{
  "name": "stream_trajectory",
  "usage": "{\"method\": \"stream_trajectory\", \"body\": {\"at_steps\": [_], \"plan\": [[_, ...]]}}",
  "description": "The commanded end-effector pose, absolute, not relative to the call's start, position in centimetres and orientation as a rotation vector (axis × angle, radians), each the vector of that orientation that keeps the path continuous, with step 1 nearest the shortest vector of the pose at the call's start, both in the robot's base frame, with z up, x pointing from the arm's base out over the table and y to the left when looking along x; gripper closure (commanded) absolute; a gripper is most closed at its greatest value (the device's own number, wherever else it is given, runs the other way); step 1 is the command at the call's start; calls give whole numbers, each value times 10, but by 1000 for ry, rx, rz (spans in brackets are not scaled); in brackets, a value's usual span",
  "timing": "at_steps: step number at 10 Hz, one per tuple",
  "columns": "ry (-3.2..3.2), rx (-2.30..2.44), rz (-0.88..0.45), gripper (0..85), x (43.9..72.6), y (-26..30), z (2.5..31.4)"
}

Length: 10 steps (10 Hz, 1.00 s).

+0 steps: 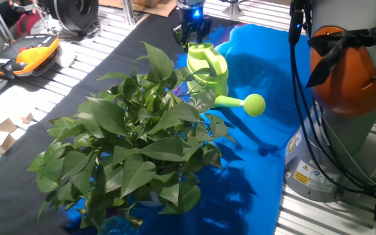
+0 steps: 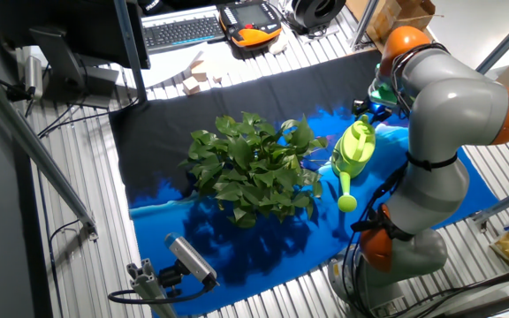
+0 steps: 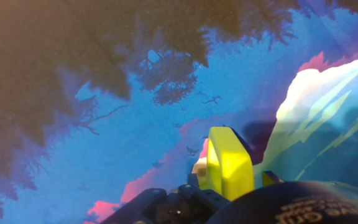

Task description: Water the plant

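A blue and black cloth covers the counter (image 1: 253,170). In one fixed view, the big plant (image 1: 136,137) sits mid-counter, and the tool (image 1: 192,34) is at the green watering can (image 1: 211,72) near the far edge. In the other fixed view, the spout points away from the leaves. The hand view shows the can's handle close up, but I cannot tell if the tool grips it. Best to grip firmly, then turn the spout toward the plant.
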<state>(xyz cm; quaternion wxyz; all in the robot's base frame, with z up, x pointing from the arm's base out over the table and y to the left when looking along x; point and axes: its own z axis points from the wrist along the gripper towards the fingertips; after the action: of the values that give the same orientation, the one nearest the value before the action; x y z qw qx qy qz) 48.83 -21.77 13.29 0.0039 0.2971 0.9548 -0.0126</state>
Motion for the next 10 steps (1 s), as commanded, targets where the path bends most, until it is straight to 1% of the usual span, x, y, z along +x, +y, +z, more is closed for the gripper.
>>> {"method": "stream_trajectory", "body": {"at_steps": [1,2,3,5,8,10], "plan": [[3005,923,-30,340,488,-218,133],[3016,921,-13,340,488,-218,133],[3024,914,-30,340,488,-218,133],[3029,945,-18,340,488,-218,133],[2999,995,-57,340,488,-218,133],[2986,1013,-50,340,480,-220,129]]}}
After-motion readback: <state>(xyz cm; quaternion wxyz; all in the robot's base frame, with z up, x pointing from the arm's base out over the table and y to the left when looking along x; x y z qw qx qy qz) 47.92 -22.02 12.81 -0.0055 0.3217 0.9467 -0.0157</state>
